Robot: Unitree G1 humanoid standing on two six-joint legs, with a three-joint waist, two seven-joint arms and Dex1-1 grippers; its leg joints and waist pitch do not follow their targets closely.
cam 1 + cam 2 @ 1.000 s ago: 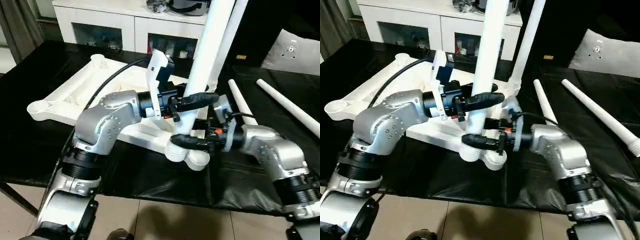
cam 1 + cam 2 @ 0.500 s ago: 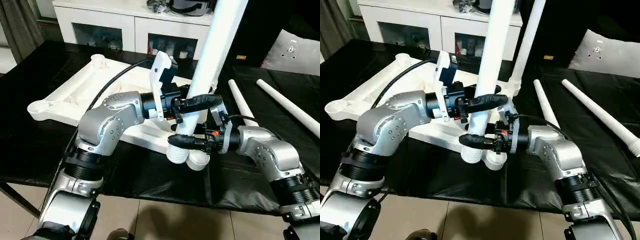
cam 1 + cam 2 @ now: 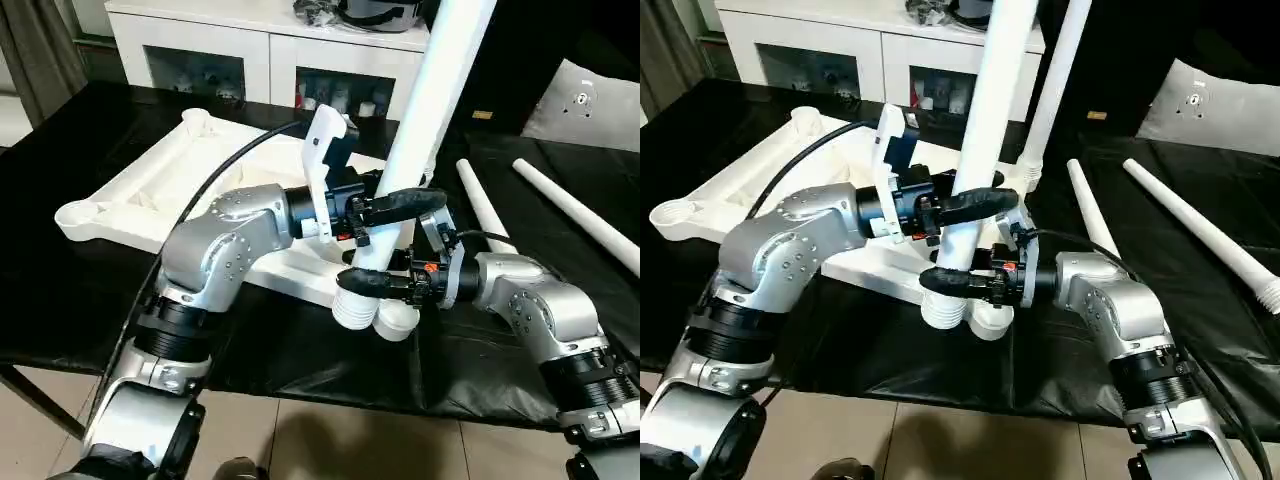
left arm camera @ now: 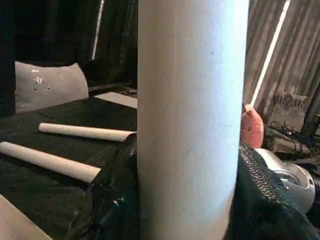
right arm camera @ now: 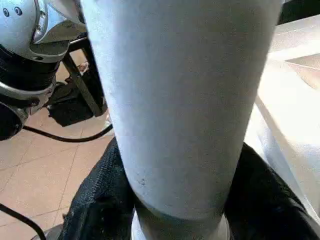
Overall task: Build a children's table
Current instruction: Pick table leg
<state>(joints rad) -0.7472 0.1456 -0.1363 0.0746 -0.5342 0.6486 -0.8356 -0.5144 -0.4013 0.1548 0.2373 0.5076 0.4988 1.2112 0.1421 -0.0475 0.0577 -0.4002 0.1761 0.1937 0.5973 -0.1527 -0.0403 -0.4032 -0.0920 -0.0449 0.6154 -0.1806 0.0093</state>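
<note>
On the black-draped bench, the left gripper (image 3: 400, 207) and right gripper (image 3: 372, 283) both clench one leg (image 3: 985, 130) over the upturned table top's (image 3: 150, 185) near corner socket (image 3: 397, 320), its long axis leaning toward one o'clock. One leg (image 3: 1055, 90) stands fitted; two loose legs (image 3: 565, 210) lie at three o'clock.

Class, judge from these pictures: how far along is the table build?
Done: one white tapered leg stands in the upturned white ribbed tabletop's far corner. In hand: left gripper and right gripper hold a second leg beside the near corner socket. Left: two loose legs on the black cloth.
</note>
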